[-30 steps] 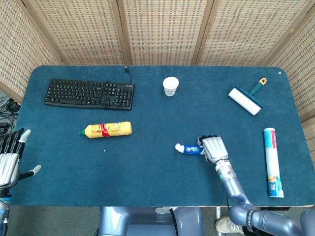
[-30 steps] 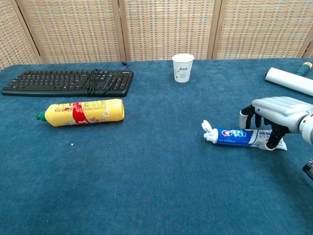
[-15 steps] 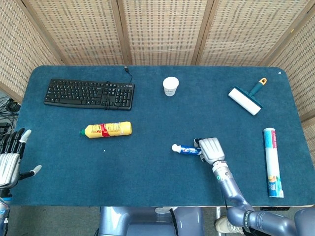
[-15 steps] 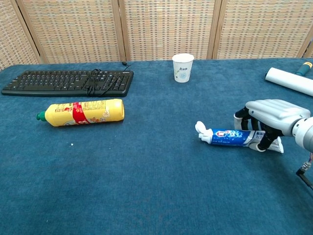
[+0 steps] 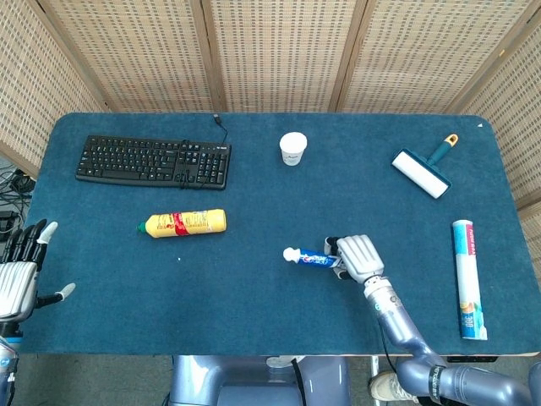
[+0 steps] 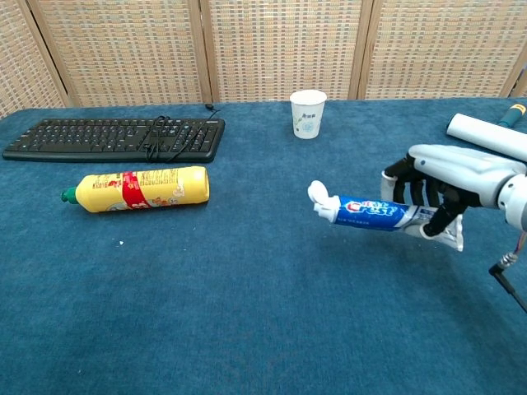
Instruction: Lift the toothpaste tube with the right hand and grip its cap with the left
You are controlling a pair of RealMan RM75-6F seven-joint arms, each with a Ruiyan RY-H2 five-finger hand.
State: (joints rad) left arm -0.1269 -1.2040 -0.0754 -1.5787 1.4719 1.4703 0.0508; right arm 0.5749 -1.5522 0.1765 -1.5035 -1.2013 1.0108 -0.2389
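Observation:
A blue and white toothpaste tube (image 6: 370,213) hangs a little above the blue table, lying level with its white cap (image 6: 319,195) pointing left. My right hand (image 6: 445,183) grips the tube's rear half from above, fingers curled round it. From the head view the tube (image 5: 311,259) pokes out leftward from under the right hand (image 5: 357,256). My left hand (image 5: 21,272) hovers at the table's front left corner with fingers spread, holding nothing, far from the cap (image 5: 291,254). The chest view does not show it.
A yellow bottle (image 5: 183,223) lies left of centre. A black keyboard (image 5: 153,161) sits at the back left. A white paper cup (image 5: 292,148) stands at the back middle. A lint roller (image 5: 423,169) and a white cylinder (image 5: 468,278) lie on the right.
My right hand closed on the toothpaste tube, raised it off the table and carried it leftward. The left hand has hardly moved.

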